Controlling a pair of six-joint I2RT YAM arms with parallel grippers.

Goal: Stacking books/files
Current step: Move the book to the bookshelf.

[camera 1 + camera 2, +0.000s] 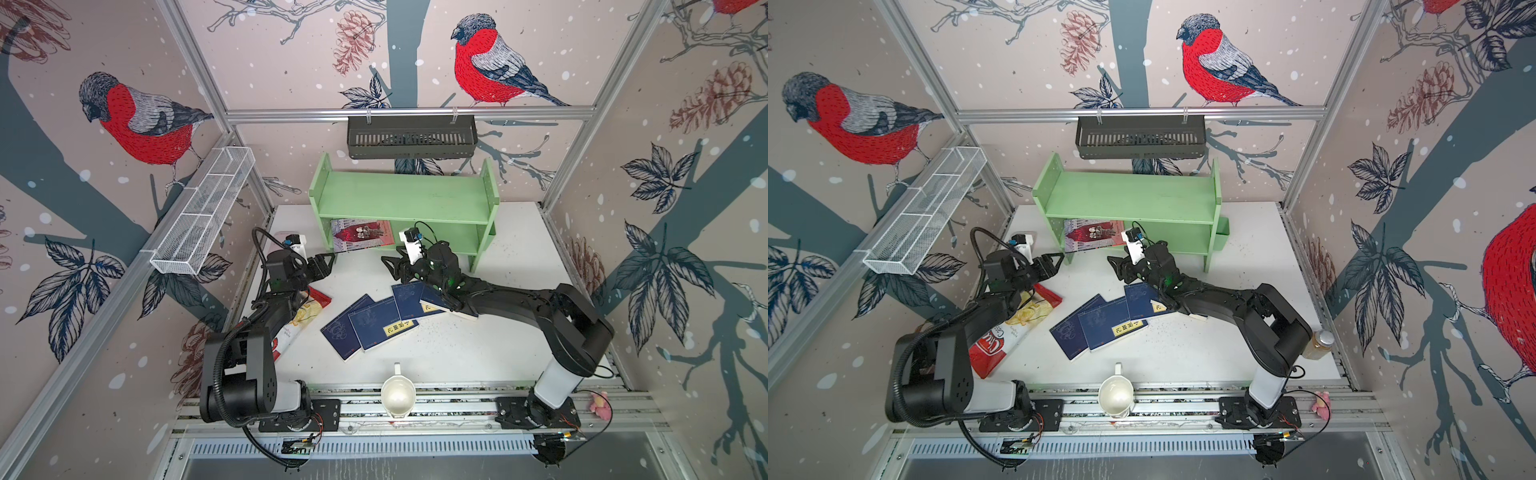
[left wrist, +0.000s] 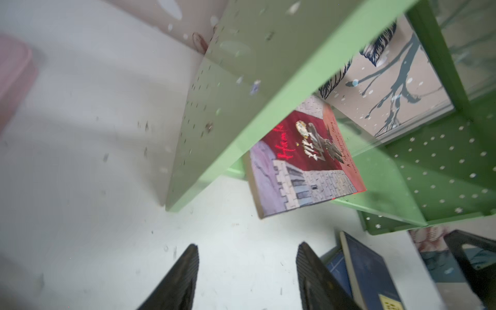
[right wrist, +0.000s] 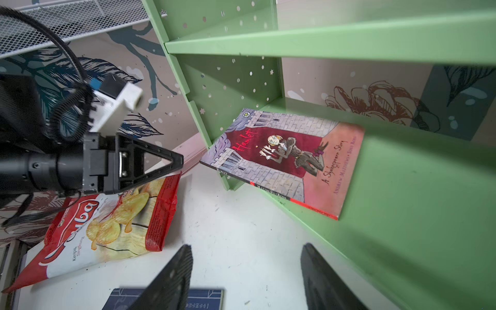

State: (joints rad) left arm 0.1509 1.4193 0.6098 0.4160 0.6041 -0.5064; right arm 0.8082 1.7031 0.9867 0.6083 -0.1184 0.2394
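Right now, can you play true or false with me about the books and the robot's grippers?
1. The pink-and-red book lies on the lower board of the green shelf. True.
2. The left gripper holds a book. False: it is open and empty.
3. The navy books lie on the table. True.
4. The crisp bag sits on the shelf. False: it lies on the table.
5. The right gripper is open and empty. True.

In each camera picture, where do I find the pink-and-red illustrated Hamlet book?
Top view: pink-and-red illustrated Hamlet book above centre, low in the green two-tier shelf unit.
Top view: same spot, slightly further left.
Left wrist: mid-picture, partly hidden by the shelf.
Right wrist: mid-picture, whole cover showing.
Shared landmark: that shelf unit.
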